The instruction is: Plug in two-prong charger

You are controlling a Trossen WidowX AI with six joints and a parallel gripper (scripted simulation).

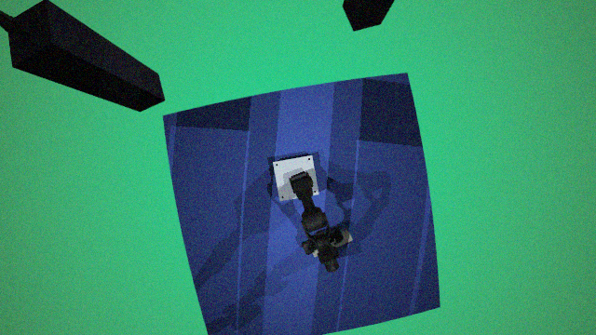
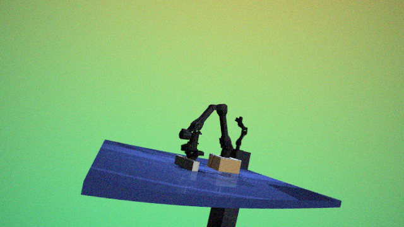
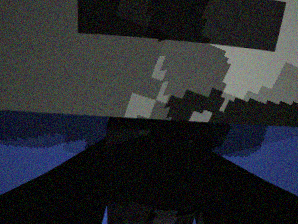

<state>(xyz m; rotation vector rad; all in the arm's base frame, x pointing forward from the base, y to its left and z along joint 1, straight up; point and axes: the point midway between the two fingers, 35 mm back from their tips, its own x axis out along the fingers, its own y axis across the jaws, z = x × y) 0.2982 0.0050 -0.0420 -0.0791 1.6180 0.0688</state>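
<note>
My gripper is shut on the dark two-prong charger. It holds the charger pressed right up against the power strip. In the wrist view the strip's pale grey face fills the upper half, with a dark rectangular recess near the top. The prongs do not show; I cannot tell whether they sit inside the outlet. In the exterior view the power strip is a low dark bar with a white end, directly under the gripper. In the top view only pale bits of the strip show beside the wrist.
A tan box stands on the blue table just right of the strip. The arm's white base plate is mid-table. A black stand rises behind the box. Dark blocks show beyond the table's far edge.
</note>
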